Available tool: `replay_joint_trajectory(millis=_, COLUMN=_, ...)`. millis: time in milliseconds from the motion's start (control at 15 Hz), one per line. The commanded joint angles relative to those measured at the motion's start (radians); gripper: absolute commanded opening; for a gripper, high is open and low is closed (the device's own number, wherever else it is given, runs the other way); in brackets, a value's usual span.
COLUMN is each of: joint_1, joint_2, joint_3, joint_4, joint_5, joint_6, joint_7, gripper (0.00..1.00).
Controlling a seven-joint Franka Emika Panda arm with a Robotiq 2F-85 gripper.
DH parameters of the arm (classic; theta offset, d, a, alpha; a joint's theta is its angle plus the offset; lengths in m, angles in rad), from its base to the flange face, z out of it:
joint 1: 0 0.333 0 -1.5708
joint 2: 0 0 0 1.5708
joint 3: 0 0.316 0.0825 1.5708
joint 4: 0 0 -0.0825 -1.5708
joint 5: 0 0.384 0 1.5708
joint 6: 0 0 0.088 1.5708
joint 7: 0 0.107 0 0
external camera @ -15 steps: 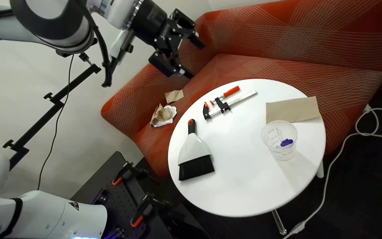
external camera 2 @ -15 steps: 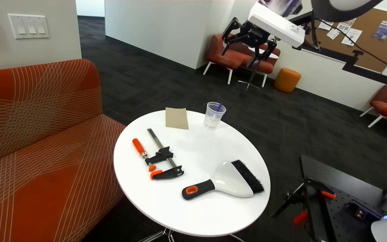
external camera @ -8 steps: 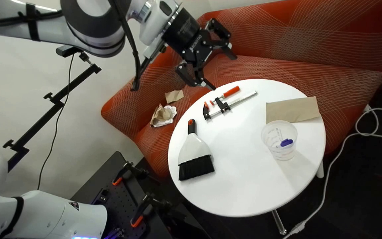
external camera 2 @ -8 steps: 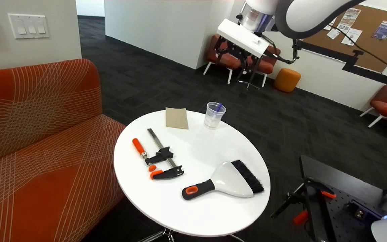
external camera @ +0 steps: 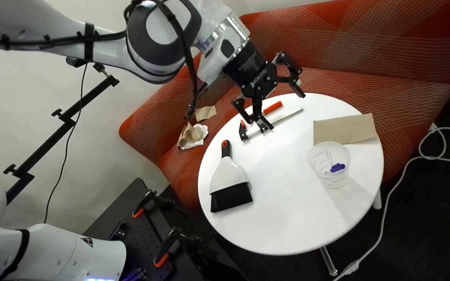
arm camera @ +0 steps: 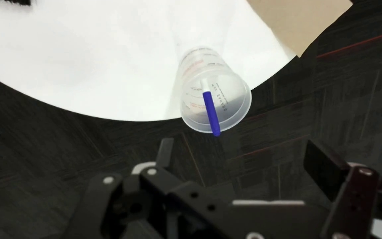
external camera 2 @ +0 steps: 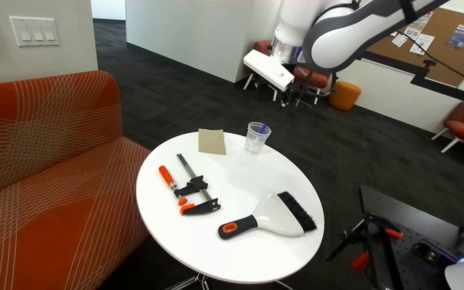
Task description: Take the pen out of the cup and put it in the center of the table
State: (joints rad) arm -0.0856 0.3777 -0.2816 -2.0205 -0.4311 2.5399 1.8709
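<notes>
1. Pen (arm camera: 211,113) in the cup (arm camera: 196,96).
2. Cup on the desk (external camera 2: 244,177), near its edge.
3. In an exterior view: paper (external camera 2: 212,141) left of the cup, clamp (external camera 2: 196,184) before the paper, brush (external camera 2: 274,217) right of the clamp, all on the desk.
4. There too, couch (external camera 2: 54,181) left of the desk.

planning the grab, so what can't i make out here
Pen, in an exterior view: lower end lost behind the cloudy cup.
Clamp, in an exterior view: partly behind the open jaws.
The jaws, in an exterior view: mostly hidden by the white box.
Brush, wrist view: nearly all cut off by the top edge.
Paper, wrist view: upper part cut off likewise.
</notes>
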Motion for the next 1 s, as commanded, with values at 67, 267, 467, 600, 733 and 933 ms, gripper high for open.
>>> replay_joint_trajectory(millis=67, joint_1=0.04, joint_2=0.05, joint_3=-0.052, joint_4=0.024, joint_5=-0.012, joint_6=0.004, joint_7=0.028, gripper=1.0)
replay_joint_trajectory(millis=267, joint_1=0.034, joint_2=0.049, joint_3=-0.048, joint_4=0.013, joint_5=0.013, joint_6=0.002, joint_7=-0.003, gripper=1.0)
replay_joint_trajectory(millis=467, joint_1=0.034, joint_2=0.049, joint_3=-0.048, joint_4=0.015, joint_5=0.013, joint_6=0.002, joint_7=-0.003, gripper=1.0)
replay_joint_trajectory(millis=600, joint_1=0.036, joint_2=0.068, joint_3=-0.057, joint_4=0.033, joint_5=0.01, joint_6=-0.008, joint_7=0.008, gripper=1.0)
replay_joint_trajectory(millis=733, joint_1=0.027, joint_2=0.09, joint_3=-0.056, joint_4=0.045, joint_5=0.018, joint_6=-0.003, joint_7=-0.007, gripper=1.0)
replay_joint_trajectory(millis=933, joint_1=0.02, joint_2=0.124, joint_3=-0.061, joint_4=0.054, joint_5=0.022, joint_6=0.015, joint_7=-0.02, gripper=1.0)
